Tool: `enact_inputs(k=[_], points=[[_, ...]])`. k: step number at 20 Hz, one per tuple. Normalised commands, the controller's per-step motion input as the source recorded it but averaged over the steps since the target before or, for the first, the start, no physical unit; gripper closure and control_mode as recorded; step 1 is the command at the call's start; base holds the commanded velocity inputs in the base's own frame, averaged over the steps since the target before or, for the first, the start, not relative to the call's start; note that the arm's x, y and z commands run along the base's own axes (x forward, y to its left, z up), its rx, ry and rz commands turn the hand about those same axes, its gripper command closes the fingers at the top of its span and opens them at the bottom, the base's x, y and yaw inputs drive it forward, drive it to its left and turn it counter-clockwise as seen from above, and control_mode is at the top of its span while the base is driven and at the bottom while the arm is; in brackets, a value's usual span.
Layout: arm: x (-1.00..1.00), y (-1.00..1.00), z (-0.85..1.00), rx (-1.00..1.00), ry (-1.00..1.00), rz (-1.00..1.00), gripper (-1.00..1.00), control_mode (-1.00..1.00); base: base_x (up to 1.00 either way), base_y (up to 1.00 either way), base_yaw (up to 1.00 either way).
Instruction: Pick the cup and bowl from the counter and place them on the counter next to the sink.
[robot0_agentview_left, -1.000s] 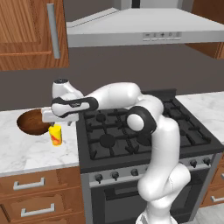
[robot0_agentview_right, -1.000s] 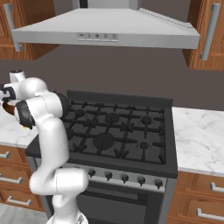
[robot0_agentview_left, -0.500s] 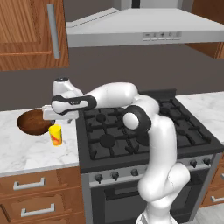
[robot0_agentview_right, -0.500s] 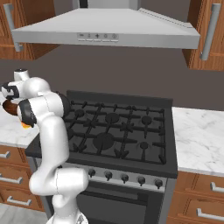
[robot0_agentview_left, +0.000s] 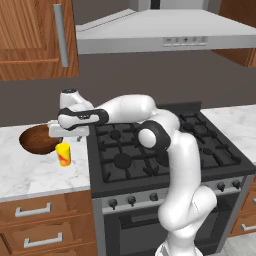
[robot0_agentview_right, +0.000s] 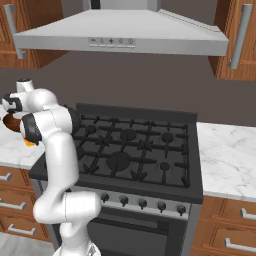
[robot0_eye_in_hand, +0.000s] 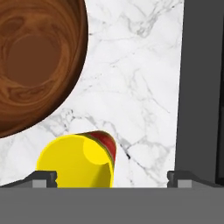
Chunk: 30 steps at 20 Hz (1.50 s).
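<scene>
Approach to the cup (robot0_eye_in_hand: 78, 159) is the step in hand, as I judge it: neither the cup nor the bowl (robot0_eye_in_hand: 33, 61) is lifted yet, and both stand on the white marble tabletop (robot0_eye_in_hand: 135, 83) to the left of the black stove (robot0_agentview_left: 150, 150). My claw (robot0_eye_in_hand: 111, 177) hangs above them with the jaws spread wide and nothing between them; in the hand view the two dark tips rise at the bottom, one just beside the yellow rim of the cup and the other near the dark edge of the stove. The cup is not centred between the tips, it sits toward the one side, so I think the next move calls for a small shift sideways until the cup is in the middle, then a straight descent and a closing on its wall. The bowl is near the cup but apart from it, a strip of marble shows between them, and I should take care that the outer finger does not knock the bowl rim while going down. About the contents: the bowl is empty, I see its brown wooden bottom with rings. The cup looks empty too, only yellow inside, with the red mark on its outer side. The sink I cannot place from here, so the carrying will probably need a drive of the base.
</scene>
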Motion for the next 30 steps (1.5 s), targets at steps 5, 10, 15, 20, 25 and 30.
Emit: enact_inputs(k=[5, 10, 15, 20, 25, 30], points=[[0.00, 0.00, -0.04, 0.00, 0.02, 0.00, -1.00, -1.00, 0.00, 0.00, 0.00], [0.00, 0.00, -0.10, 0.00, 0.00, 0.00, -1.00, -1.00, 0.00, 0.00, 0.00], [-0.02, 0.00, 0.00, 0.00, 0.00, 0.00, -1.00, -1.00, 0.00, 0.00, 0.00], [-0.01, 0.00, -0.06, 0.00, 0.00, 0.00, -1.00, -1.00, 0.00, 0.00, 0.00], [-0.03, 0.00, -0.16, 0.00, 0.01, 0.00, -1.00, -1.00, 0.00, 0.00, 0.00], [0.00, 0.00, -0.28, 0.00, 0.01, 0.00, -1.00, -1.00, 0.00, 0.00, 0.00]])
